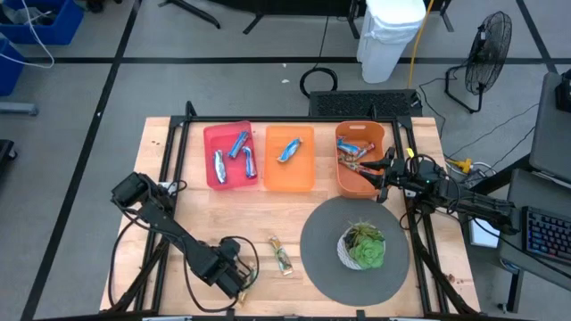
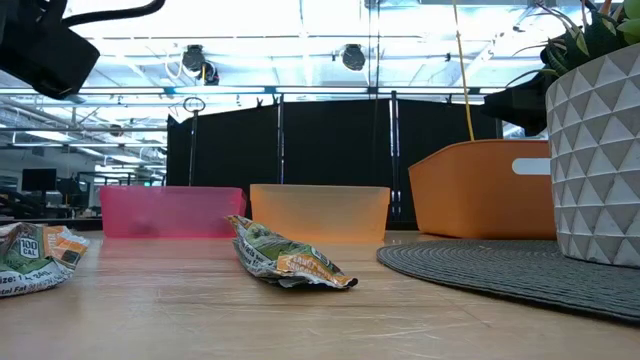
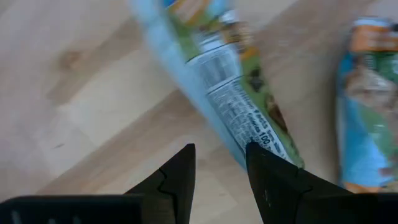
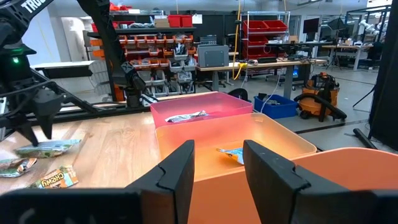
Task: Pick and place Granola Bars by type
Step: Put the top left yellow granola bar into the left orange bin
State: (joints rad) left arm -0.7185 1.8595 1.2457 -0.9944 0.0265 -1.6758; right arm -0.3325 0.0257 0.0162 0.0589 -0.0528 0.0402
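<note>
My left gripper (image 1: 239,278) is low over the table's near-left part, open (image 3: 221,158). A green-and-white granola bar (image 3: 239,102) lies on the wood, its end under one finger, and a second bar (image 3: 368,106) lies beside it. Another green-gold bar (image 1: 282,256) lies flat toward the middle (image 2: 290,262). The pink bin (image 1: 229,156) holds three blue bars, and the light orange bin (image 1: 290,158) holds one (image 4: 231,154). The dark orange bin (image 1: 359,160) holds several mixed bars. My right gripper (image 1: 382,176) is open (image 4: 217,165) above that bin's right side. My left gripper comes down from above with one fingertip (image 3: 264,162) over the end of the green-and-white bar (image 3: 273,146), which lies flat on the table. The other finger stands over bare wood. I cannot tell whether the fingertip touches the wrapper.
A white potted plant (image 1: 363,248) stands on a round grey mat (image 1: 326,259) at the table's near right. The three bins line the far side. Bare wood (image 1: 277,214) lies between the bins and the near edge. Dark frame rails (image 1: 178,169) run along both sides.
</note>
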